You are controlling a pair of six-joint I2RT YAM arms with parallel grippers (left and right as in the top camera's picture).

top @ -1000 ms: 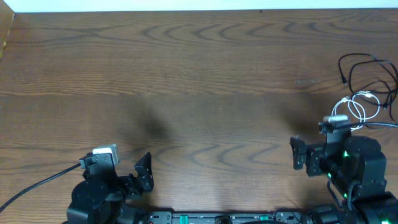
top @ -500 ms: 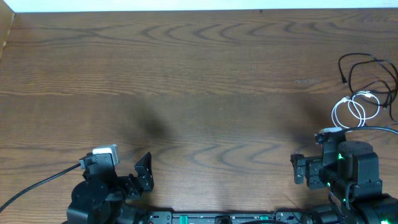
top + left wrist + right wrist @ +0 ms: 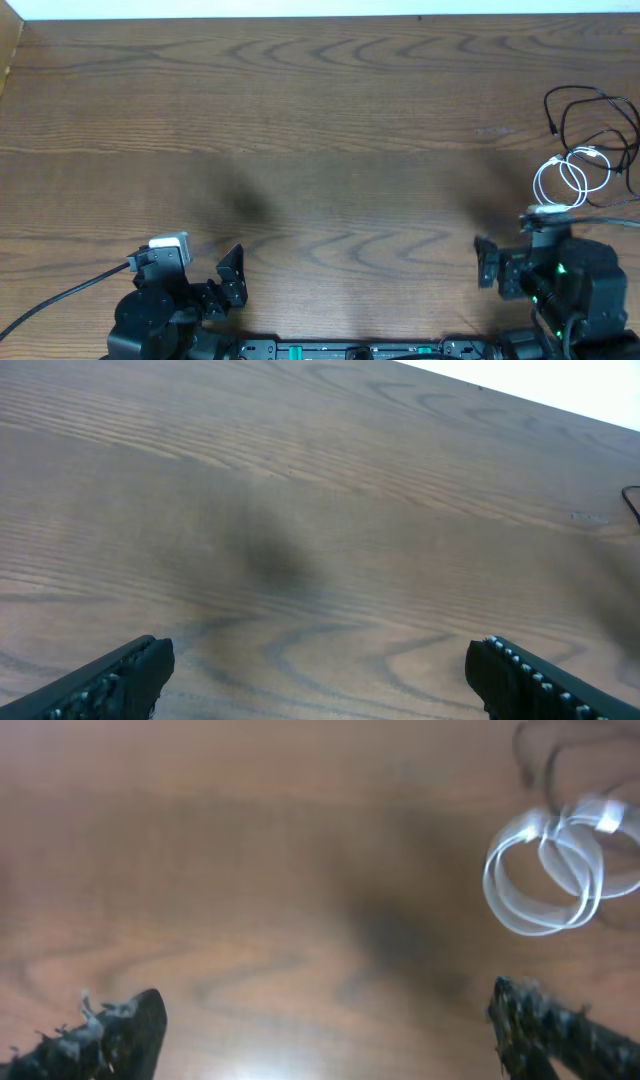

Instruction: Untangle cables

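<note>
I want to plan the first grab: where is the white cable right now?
In the overhead view the white cable lies coiled near the right edge of the table, just on the robot's side of the black cable.

Black arms [image 3: 160,310], serrated jaws, green light [image 3: 560,269]

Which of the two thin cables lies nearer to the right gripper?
The white cable, coiled in small loops, lies nearer to the right gripper; the black cable spreads out beyond it, farther from the gripper.

Left gripper [image 3: 318,672] and right gripper [image 3: 325,1012] both hover, jaws wide
</note>
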